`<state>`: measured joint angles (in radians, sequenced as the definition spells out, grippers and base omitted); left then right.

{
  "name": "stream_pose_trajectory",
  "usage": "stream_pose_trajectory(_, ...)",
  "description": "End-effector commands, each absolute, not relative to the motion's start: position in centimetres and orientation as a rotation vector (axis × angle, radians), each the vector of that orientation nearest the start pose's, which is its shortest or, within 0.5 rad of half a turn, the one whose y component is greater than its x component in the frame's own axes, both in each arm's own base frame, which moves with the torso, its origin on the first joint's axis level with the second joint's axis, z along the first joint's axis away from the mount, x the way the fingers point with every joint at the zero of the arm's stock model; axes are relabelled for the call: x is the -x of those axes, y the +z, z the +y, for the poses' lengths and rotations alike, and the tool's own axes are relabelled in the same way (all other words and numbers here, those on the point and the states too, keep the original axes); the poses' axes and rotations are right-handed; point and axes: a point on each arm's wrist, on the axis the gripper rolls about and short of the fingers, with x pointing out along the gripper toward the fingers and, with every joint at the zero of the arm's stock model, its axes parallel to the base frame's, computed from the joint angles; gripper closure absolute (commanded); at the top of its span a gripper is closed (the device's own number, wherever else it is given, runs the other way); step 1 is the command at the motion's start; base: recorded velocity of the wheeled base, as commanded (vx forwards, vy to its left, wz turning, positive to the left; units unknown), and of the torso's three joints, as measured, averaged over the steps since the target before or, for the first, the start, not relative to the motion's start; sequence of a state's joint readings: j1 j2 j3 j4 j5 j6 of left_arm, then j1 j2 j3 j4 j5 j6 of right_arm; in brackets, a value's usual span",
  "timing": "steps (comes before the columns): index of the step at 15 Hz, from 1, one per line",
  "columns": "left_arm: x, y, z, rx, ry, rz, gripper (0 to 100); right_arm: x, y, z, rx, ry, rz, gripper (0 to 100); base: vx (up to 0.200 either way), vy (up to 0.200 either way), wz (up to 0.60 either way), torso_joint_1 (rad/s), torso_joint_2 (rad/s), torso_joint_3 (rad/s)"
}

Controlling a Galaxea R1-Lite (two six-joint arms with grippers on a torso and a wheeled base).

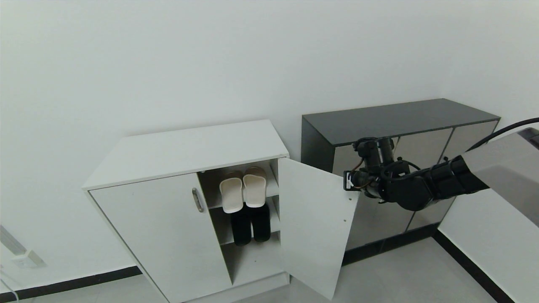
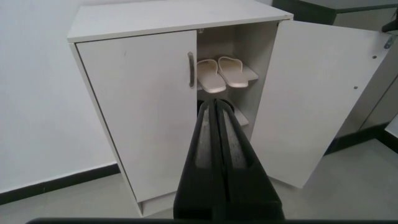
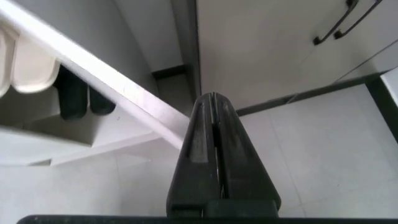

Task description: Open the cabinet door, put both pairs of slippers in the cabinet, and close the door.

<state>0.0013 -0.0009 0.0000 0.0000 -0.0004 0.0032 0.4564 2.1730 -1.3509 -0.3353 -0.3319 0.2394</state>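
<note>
Right pincer (image 1: 349,182), fingers pressed together, sits at the top outer corner of the open white door (image 1: 313,219), its arm stretched level; I cannot tell whether it touches. Left pincer (image 2: 214,107), also closed on nothing, points at the white wooden cabinet (image 1: 185,147). A dark grey sideboard (image 1: 400,118) stands behind the right pincer on a pale floor (image 1: 400,273). Left of and below that pincer, the cream slippers (image 1: 243,190) lie on the upper shelf and the black slippers (image 1: 252,223) one shelf down. Both pairs lie lengthwise front to back.

The right gripper (image 3: 213,99) is holding its two fingers pressed flat together, its tip lying just beside the open cabinet door (image 3: 112,82). The door is running edge-on. On one side of the door, white slippers (image 3: 26,68) are sitting above black slippers (image 3: 84,99). On its other side, a grey cabinet (image 3: 261,43) with a dark handle (image 3: 339,22) is standing.
</note>
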Motion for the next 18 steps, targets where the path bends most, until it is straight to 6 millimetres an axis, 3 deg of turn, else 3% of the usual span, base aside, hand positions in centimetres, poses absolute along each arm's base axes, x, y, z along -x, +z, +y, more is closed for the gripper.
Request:
stream_pose_trajectory(1, 2.3, 7.5, 0.0, -0.003, 0.002, 0.000, 100, -37.7, 12.9, 19.3, -0.042, 0.099, 0.461, 100, 0.000, 0.000, 0.00, 0.000, 0.00, 0.000)
stream_pose_trajectory(3, 2.3, 7.5, 0.0, -0.003, 0.002, 0.000, 100, -36.0, 13.2, 20.3, -0.035, 0.139, 0.454, 100, 0.000, 0.000, 0.00, 0.000, 0.00, 0.000)
stream_pose_trajectory(7, 2.3, 7.5, 0.0, -0.003, 0.002, 0.000, 100, -29.5, 14.5, 23.4, -0.009, 0.297, 0.440, 100, 0.000, 0.000, 0.00, 0.000, 0.00, 0.000)
stream_pose_trajectory(9, 2.3, 7.5, 0.0, -0.003, 0.002, 0.000, 100, -27.6, 15.5, 24.0, -0.007, 0.346, 0.426, 100, 0.000, 0.000, 0.00, 0.000, 0.00, 0.000)
stream_pose_trajectory(13, 2.3, 7.5, 0.0, -0.003, 0.002, 0.000, 100, -25.9, 16.9, 23.4, -0.003, 0.385, 0.380, 100, 0.000, 0.000, 0.00, 0.000, 0.00, 0.000)
stream_pose_trajectory(18, 2.3, 7.5, 0.0, -0.003, 0.000, 0.000, 100, -25.5, 16.0, 22.9, 0.067, 0.397, 0.361, 100, 0.000, 0.000, 0.00, 0.000, 0.00, 0.000)
